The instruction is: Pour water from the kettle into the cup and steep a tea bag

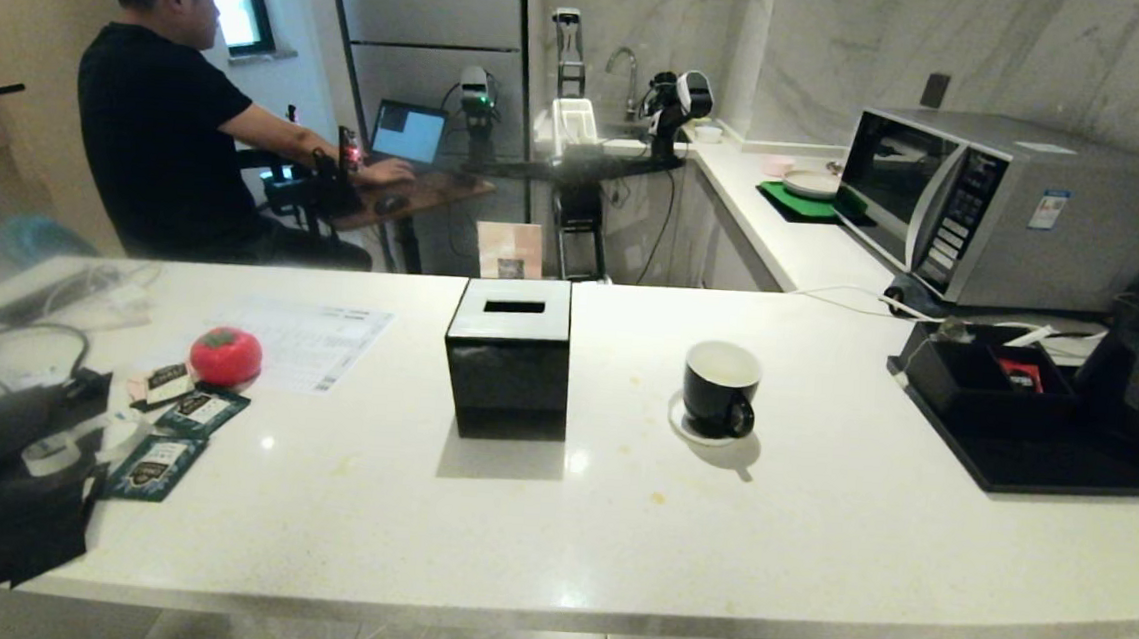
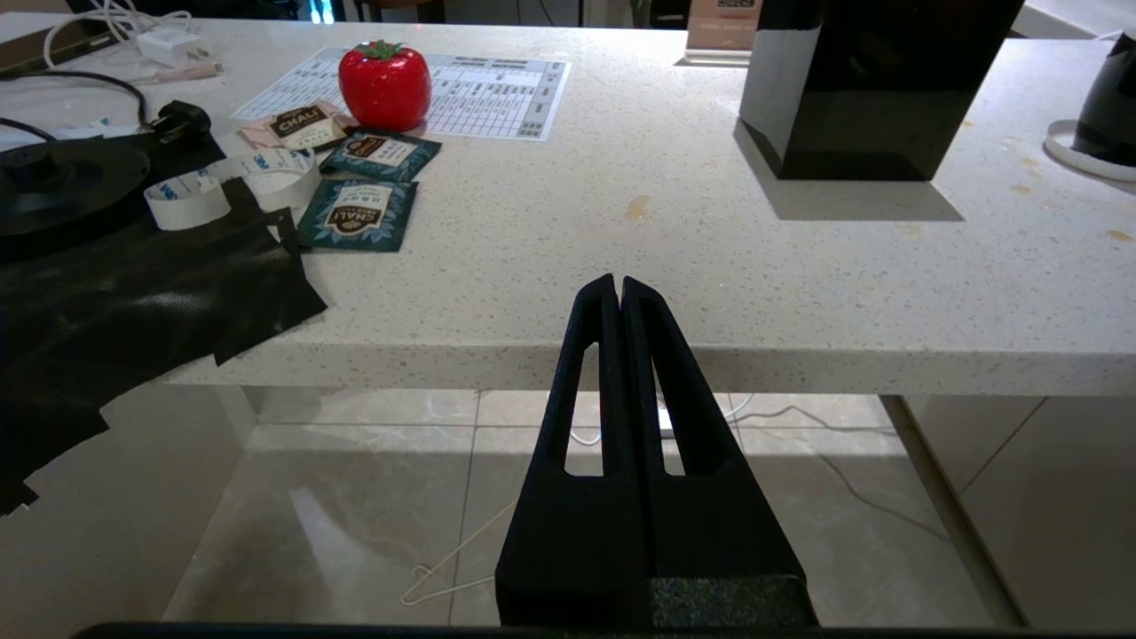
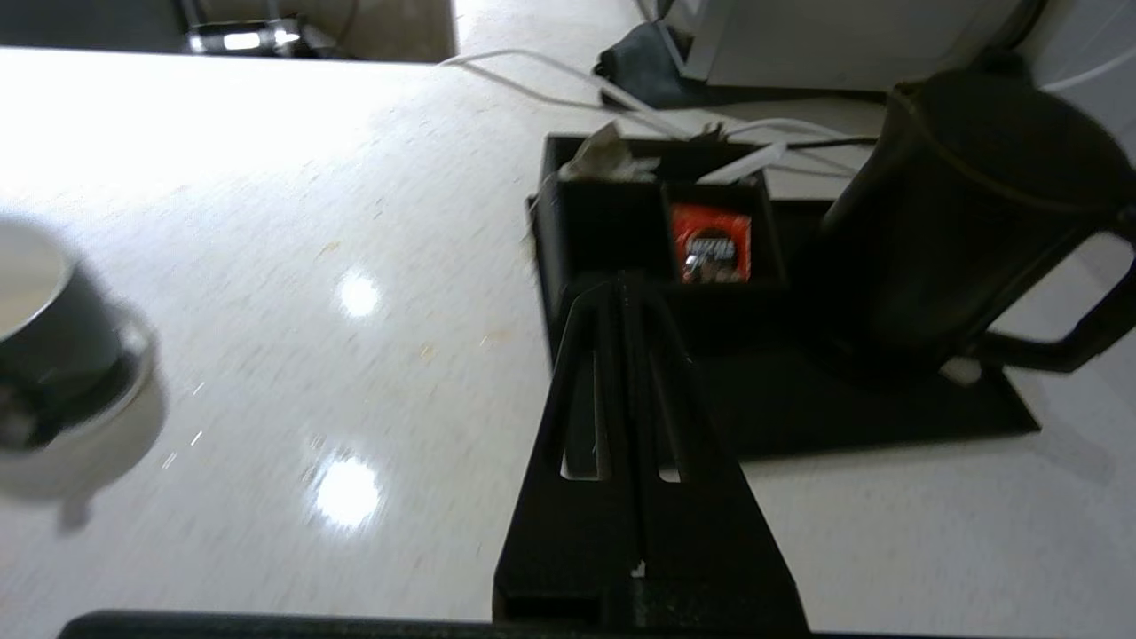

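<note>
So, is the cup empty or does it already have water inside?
Empty, it seems: the cup stands upright on its saucer and its white inside shows no liquid or tea bag.

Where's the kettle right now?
The kettle stands on the black tray at the counter's far right, beside the compartment box, below the microwave in the head view.
</note>
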Robot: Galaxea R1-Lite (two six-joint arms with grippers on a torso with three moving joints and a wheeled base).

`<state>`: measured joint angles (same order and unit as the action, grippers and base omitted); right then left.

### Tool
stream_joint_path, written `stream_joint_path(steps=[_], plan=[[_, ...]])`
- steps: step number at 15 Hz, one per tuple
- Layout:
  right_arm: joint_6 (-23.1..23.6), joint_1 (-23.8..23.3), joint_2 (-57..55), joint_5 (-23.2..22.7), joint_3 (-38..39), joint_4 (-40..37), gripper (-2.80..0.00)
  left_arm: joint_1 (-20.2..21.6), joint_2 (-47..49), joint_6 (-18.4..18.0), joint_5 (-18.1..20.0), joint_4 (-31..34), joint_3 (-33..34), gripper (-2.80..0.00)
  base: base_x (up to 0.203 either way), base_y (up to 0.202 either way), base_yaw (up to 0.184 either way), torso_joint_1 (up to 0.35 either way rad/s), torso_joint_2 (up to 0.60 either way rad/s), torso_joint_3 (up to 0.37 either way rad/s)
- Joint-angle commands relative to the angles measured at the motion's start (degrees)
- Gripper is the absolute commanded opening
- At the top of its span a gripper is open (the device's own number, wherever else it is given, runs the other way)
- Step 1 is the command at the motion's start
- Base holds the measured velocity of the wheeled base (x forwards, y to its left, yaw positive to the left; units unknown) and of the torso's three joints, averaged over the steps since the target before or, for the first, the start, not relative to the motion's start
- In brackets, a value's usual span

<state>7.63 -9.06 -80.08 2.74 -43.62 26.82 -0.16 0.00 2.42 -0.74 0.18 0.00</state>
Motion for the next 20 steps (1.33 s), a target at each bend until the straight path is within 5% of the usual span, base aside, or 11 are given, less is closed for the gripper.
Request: stream_joint_path(steps=[1, 5, 12, 20], plan=[[0.15, 0.12, -7.98, 1.02, -5.18, 0.14, -2.8, -0.02, 0.0, 0.04, -0.05, -0.01, 0.0, -2.8, 0.0, 0.0, 0.0, 0.0, 0.0, 0.0], [-0.08, 0.12, -17.74, 6.63, -12.87, -0.2, -2.8, -0.02, 0.0, 0.04, -0.05, -0.01, 0.0, -2.8, 0.0, 0.0, 0.0, 0.0, 0.0, 0.0], [-0.44, 0.49, -30.71, 7.38, -30.61, -5.77, -2.8, -0.02, 0.0, 0.04, -0.05, -0.01, 0.0, -2.8, 0.0, 0.0, 0.0, 0.0, 0.0, 0.0], [-5.48, -0.25, -45.55, 8.94, -60.86, -32.22, -2.8, -0.02, 0.0, 0.04, -0.05, -0.01, 0.0, -2.8, 0.0, 0.0, 0.0, 0.0, 0.0, 0.0]])
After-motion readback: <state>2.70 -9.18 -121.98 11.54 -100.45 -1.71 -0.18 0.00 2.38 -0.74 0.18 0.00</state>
